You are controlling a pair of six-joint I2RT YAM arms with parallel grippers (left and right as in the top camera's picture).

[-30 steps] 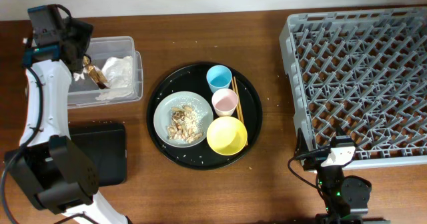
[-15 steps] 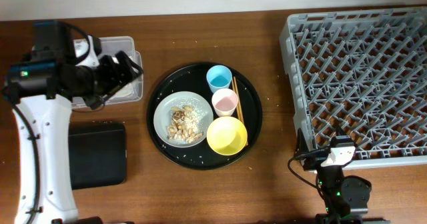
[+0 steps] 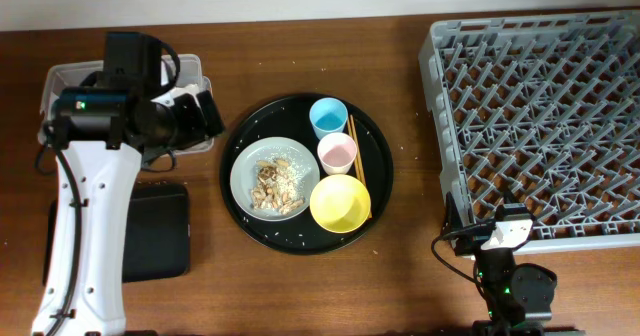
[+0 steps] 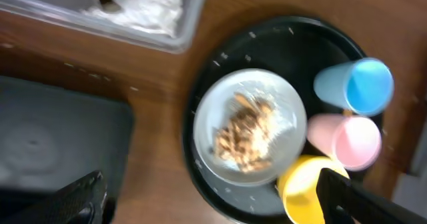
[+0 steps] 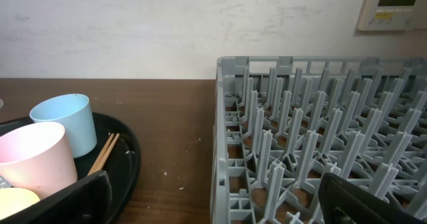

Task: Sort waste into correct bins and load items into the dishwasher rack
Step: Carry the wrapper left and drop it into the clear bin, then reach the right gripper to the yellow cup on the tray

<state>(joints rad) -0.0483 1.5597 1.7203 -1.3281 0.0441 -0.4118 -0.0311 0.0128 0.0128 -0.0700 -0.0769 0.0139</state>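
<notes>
Left fingers (image 4: 73, 201) hang spread and empty, with the round grey-white plate (image 4: 217, 114) of beige flaky scraps (image 4: 248, 132) at mid-frame on the large round black tray (image 4: 267, 44). Right fingers (image 5: 77, 197) are spread too. A tilted lift could spill the scraps, and the small pink cup (image 4: 343, 137) just beside the plate could be knocked.

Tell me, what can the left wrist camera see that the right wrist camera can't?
Only the left wrist view shows the clear plastic box with crumpled white napkins inside, the shallow black rectangular tray, and the grey-white plate of flaky food scraps. Only the right wrist view shows the grey dishwasher rack with its pegs, and the white wall behind. Both show the light blue cup, the pink cup, the yellow bowl and the round black tray under them.
</notes>
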